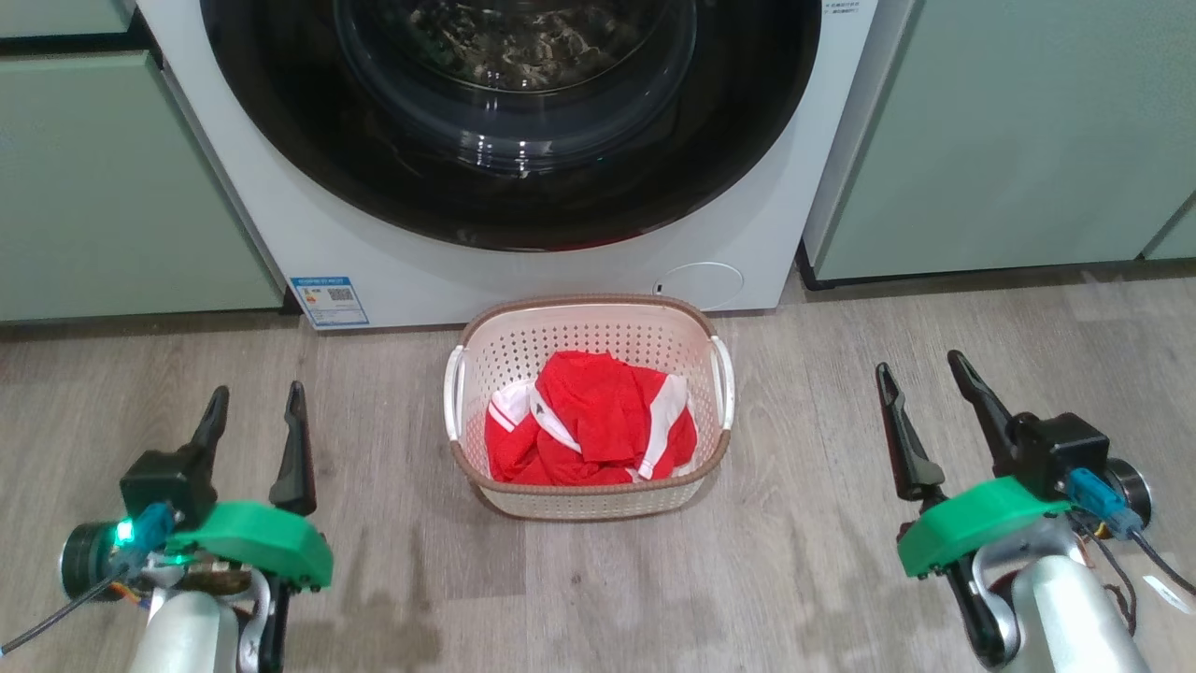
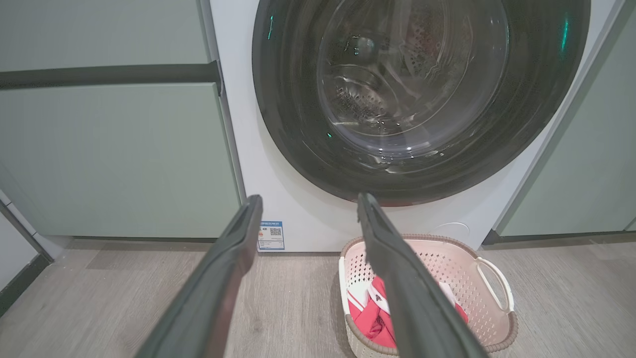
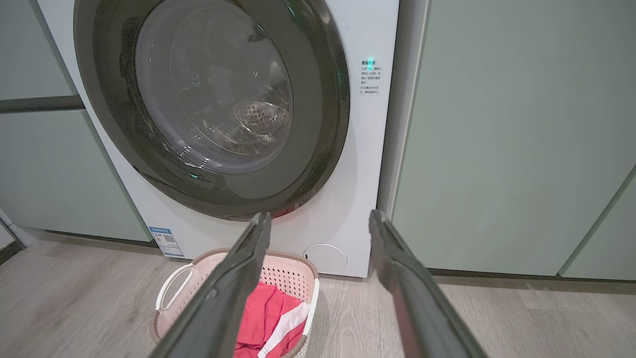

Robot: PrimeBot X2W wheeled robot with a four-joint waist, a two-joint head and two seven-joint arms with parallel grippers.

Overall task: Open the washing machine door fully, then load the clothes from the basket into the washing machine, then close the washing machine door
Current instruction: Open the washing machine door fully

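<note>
One washing machine (image 1: 420, 271) fills the top centre of the head view, its one round door (image 1: 308, 159) shut flush against the front. One basket (image 1: 561, 346) sits on the floor (image 1: 374, 421) at frame centre just below it, holding one crumpled red-and-white garment (image 1: 589, 421). The left gripper (image 1: 258, 393) at lower left and the right gripper (image 1: 918, 365) at lower right each show two fingers spread apart, holding nothing
</note>
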